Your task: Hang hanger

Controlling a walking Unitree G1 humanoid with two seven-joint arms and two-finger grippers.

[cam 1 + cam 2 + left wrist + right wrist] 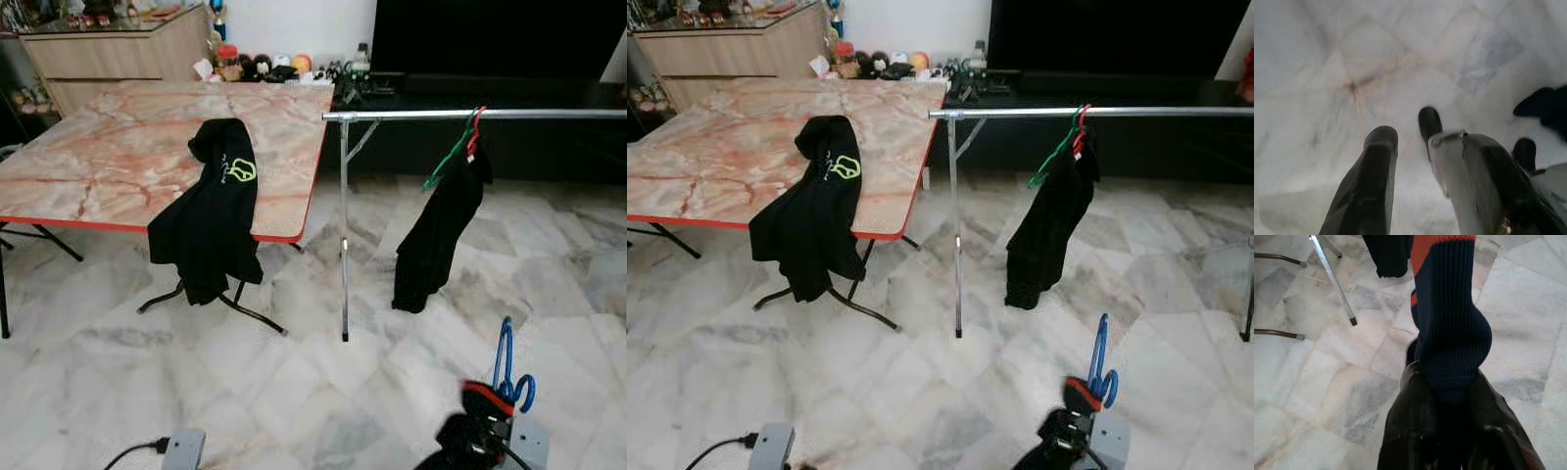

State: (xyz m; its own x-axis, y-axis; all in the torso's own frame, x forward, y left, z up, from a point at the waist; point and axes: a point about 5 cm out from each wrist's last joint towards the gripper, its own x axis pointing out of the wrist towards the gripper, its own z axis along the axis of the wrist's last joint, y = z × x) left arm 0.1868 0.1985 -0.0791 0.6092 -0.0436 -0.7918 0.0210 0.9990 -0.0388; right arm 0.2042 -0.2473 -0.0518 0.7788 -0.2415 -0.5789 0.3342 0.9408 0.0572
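Note:
A blue hanger [505,364] rises from a navy knitted garment [1449,318] with an orange-red band. My right gripper [1442,384] is shut on that garment at the right, well above the floor [468,431]. A silver clothes rail [470,115] runs across the right half of the room. On it hangs a black garment [436,235] on green and red hangers [460,142]. My left gripper [1420,161] hangs low over the marble floor, its fingers [1376,166] open with nothing between them.
A marble-topped folding table [118,157] with a red edge stands at the left, a black shirt [209,211] draped over its front. The rail's upright post [343,235] stands beside it. A dark TV unit [490,59] lines the back wall.

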